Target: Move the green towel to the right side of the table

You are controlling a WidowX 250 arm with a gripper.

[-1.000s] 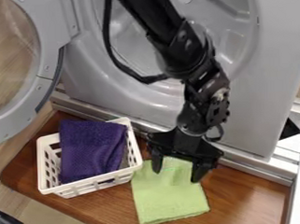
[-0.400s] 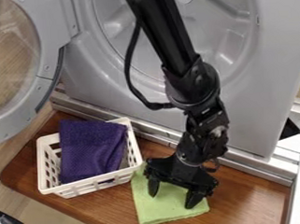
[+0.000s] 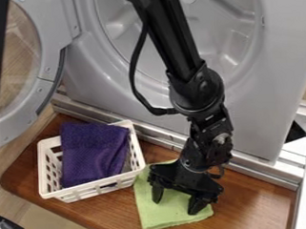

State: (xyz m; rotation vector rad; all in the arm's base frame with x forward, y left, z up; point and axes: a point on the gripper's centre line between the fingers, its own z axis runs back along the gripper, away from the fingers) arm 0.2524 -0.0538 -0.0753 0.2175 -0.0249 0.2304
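Pinch up a middle fold of the green towel (image 3: 162,215), lower centre, with the fingers (image 3: 198,204), spread apart over it; probably light, soft, floppy.

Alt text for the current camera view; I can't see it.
Black gripper, jaws apart, over the green towel on a brown wooden surface. At picture left, a white basket beside the towel holds a purple cloth; behind stands a grey appliance, its round door open.

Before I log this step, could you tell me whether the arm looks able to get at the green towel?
Probably yes: the open claw is right over the green towel, with nothing between them.
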